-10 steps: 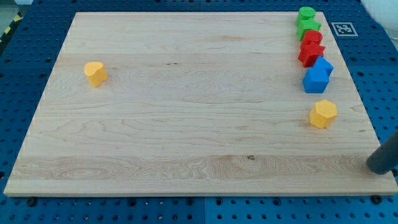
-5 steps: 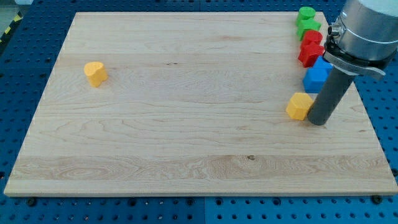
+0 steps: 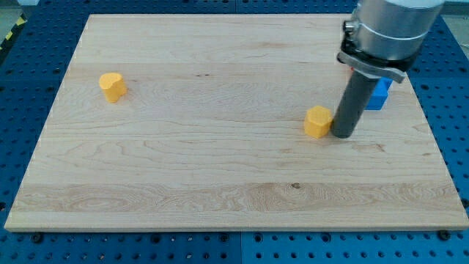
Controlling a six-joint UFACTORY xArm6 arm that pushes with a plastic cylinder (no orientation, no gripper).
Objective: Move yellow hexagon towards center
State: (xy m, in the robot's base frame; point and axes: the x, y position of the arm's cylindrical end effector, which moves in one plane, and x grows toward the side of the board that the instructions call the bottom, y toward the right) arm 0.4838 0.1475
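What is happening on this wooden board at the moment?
My tip is pressed against the right side of the yellow hexagon, pushing it leftward toward the middle of the board. The hexagon lies right of centre. Another yellow block sits far left, and a blue block shows behind the rod.

yellow hexagon, yellow block (far left), blue block, pale wooden board

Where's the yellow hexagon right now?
The yellow hexagon sits right of the board's centre, slightly toward the view's bottom. My tip is against its right side, and a blue block lies further right.
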